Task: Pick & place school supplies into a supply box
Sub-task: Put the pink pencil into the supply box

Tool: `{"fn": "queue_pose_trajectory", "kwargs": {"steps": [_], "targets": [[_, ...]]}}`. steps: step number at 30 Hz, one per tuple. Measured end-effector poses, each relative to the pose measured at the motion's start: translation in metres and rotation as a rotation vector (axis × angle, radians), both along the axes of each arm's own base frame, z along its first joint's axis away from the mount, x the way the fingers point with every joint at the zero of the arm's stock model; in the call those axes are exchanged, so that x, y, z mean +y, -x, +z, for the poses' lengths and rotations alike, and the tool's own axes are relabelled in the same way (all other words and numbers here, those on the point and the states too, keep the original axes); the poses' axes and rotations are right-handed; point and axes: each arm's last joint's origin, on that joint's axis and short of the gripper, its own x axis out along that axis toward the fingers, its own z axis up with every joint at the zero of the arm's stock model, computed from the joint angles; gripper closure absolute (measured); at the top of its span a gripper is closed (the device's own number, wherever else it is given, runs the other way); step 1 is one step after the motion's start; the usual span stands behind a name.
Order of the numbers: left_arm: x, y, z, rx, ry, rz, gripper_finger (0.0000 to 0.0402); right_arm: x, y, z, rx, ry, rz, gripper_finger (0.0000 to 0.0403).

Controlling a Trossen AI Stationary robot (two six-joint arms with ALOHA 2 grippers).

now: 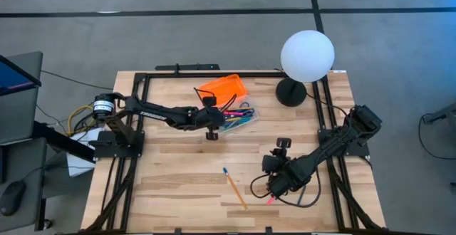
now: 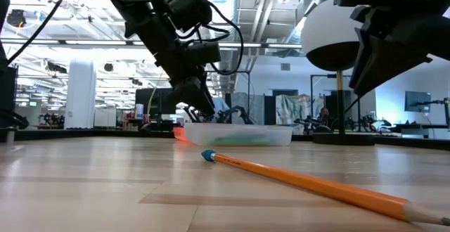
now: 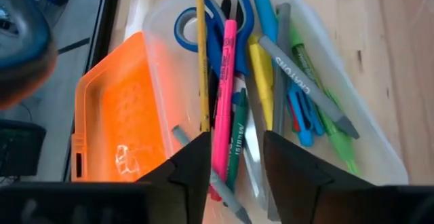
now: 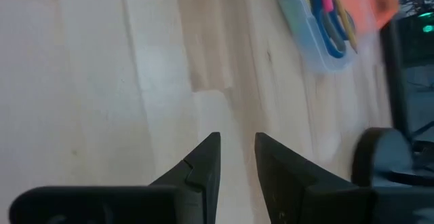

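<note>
Your box (image 1: 241, 117) sits at the desk's (image 1: 171, 171) rear, its lid (image 1: 222, 87) behind it and the lamp (image 1: 306, 57) to its right. One pencil (image 1: 234, 189) lies near the front edge.

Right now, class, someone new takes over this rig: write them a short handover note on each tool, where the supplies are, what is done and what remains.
Left tool: open, over the clear box, holding nothing.
Right tool: slightly open, empty, low over bare table near the front right.
Box: lid open; scissors, pink marker, pens and pencils already inside.
Left to do: the orange pencil with a blue tip lies on the table at the front; something small and pink shows under the right arm.
</note>
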Motion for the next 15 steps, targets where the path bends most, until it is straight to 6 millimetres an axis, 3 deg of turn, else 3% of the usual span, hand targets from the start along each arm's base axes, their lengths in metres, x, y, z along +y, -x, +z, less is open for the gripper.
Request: {"fn": "queue_pose_trajectory", "kwargs": {"steps": [8, 15], "targets": [[-0.023, 0.008, -0.009, 0.103, 0.058, -0.002, 0.0264, 0.008, 0.01, -0.018, 0.053, -0.111, 0.046, 0.0317], [-0.051, 0.012, -0.011, 0.136, 0.082, -0.035, 0.0264, 0.031, 0.018, -0.024, 0.081, -0.27, 0.141, 0.0317]]}}
